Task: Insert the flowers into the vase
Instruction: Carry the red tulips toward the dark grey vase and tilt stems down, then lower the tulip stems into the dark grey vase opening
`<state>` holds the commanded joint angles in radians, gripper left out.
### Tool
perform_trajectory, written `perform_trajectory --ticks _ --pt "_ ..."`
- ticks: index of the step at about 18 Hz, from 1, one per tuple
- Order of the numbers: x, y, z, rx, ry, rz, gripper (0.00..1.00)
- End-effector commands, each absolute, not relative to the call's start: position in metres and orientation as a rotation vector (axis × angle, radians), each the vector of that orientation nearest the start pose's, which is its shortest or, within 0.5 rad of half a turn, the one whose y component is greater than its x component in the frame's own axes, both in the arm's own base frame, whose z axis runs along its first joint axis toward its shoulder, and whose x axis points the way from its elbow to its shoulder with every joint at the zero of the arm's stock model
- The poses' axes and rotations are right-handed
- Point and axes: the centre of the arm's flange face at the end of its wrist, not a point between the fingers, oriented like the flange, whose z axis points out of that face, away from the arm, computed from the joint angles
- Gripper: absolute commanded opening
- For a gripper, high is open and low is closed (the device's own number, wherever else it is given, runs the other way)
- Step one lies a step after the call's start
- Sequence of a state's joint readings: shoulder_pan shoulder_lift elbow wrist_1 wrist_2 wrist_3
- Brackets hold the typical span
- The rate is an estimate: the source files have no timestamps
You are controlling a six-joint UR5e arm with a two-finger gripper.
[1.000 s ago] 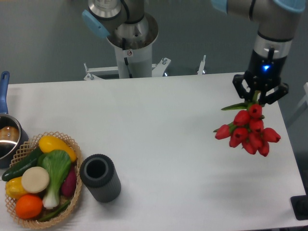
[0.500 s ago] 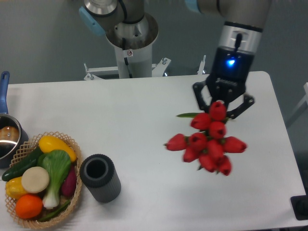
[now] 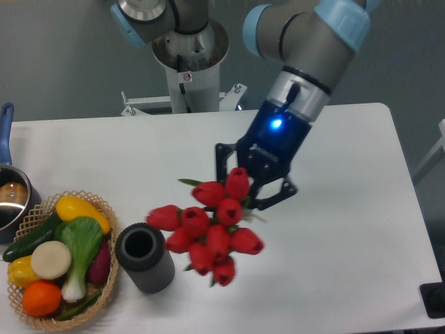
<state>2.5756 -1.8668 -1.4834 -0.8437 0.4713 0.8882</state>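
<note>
The flowers (image 3: 206, 227), a bunch of red tulip heads with a green leaf tip showing at the upper left, hang in the air over the table's middle. My gripper (image 3: 252, 182) is shut on their stems, which are hidden behind the heads and the fingers. The vase (image 3: 144, 257), a dark grey ribbed cylinder with an open black mouth, stands upright near the front left. The lowest tulip heads hang just right of the vase, near its rim, and I cannot tell whether they touch it.
A wicker basket (image 3: 97, 300) holding vegetables and fruit sits left of the vase, almost against it. A steel pot with a blue handle (image 3: 5, 188) is at the left edge. The arm's base (image 3: 189, 66) stands behind the table.
The arm has swung from the table's right side leftward and forward, carrying the flowers across the table until they hang next to the vase.
</note>
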Motion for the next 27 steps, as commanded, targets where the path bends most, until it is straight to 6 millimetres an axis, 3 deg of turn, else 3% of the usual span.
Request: perform_trajectory --ticks 8,19,27 --pt "-0.396 0.518 0.494 -1.809 0.226 -0.442 0.0" --pt "-0.373 0.555 0.461 -1.778 0.262 -0.569 0.0" --pt "-0.373 0.568 0.443 -1.772 0.278 -0.583 0.0"
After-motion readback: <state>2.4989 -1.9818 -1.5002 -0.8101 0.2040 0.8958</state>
